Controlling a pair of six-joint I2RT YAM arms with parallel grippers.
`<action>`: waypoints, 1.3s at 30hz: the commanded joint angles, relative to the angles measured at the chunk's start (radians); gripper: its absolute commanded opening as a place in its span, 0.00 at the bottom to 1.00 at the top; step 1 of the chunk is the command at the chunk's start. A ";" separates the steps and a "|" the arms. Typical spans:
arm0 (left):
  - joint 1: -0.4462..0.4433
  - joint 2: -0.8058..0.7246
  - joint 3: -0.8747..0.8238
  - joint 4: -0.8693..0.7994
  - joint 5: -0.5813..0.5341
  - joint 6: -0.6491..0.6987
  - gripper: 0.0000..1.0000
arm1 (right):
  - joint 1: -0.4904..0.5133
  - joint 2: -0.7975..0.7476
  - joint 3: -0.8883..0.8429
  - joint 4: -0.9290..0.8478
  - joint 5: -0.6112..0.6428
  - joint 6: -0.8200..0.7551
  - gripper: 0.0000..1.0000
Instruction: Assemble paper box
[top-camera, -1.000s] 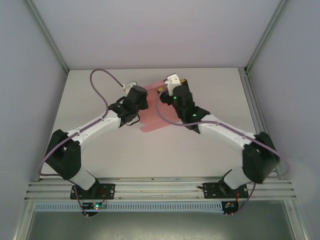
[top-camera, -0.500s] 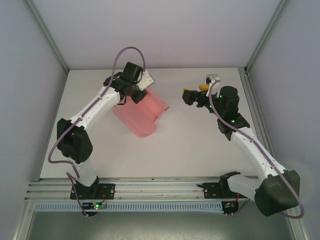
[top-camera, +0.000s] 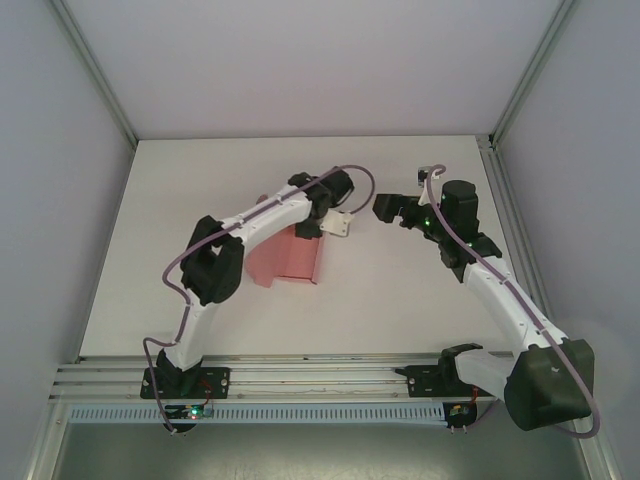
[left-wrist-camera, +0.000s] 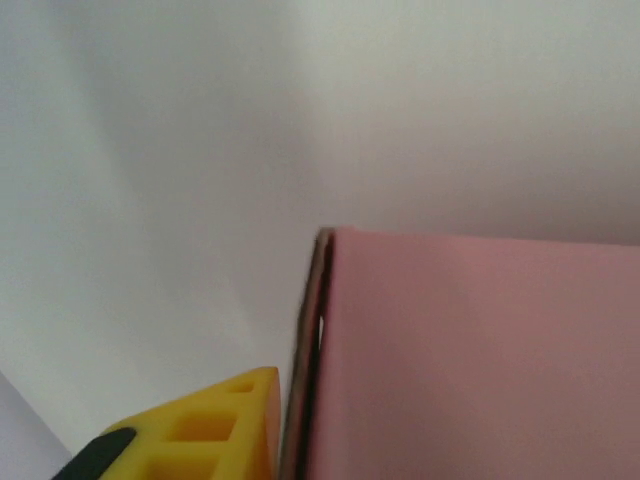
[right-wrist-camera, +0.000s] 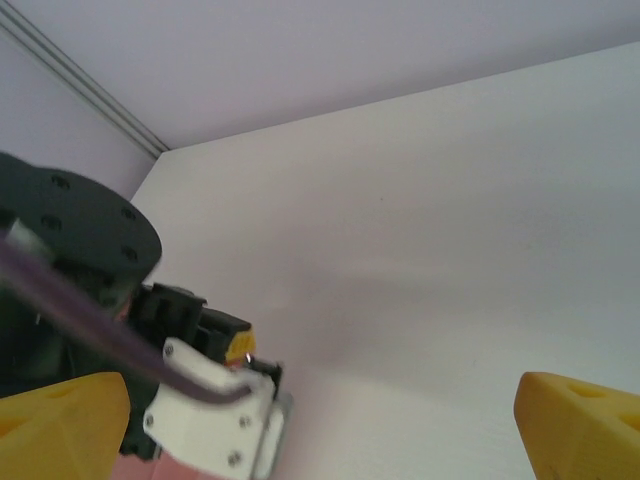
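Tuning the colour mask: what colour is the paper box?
Plain pink, no print. The paper box shows best in the left wrist view.

Paper box — upper part under left arm; close-up blurred

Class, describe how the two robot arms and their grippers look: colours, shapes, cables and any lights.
The left arm and right arm have white tubular links between bulky black joints. A purple cable runs along each. Green lights glow on the right wrist. The right gripper has yellow fingers; the left gripper shows a yellow finger with rectangular hollows.
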 joint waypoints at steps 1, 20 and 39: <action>-0.039 0.014 0.047 -0.041 0.011 0.037 0.43 | -0.013 0.012 0.004 -0.031 0.007 -0.022 0.98; 0.054 -0.447 -0.026 0.315 0.150 -0.779 1.00 | 0.119 0.423 0.412 -0.277 -0.240 -0.943 0.98; 0.553 -0.895 -0.784 0.498 0.312 -1.323 1.00 | 0.254 0.950 1.012 -0.733 -0.313 -1.438 0.98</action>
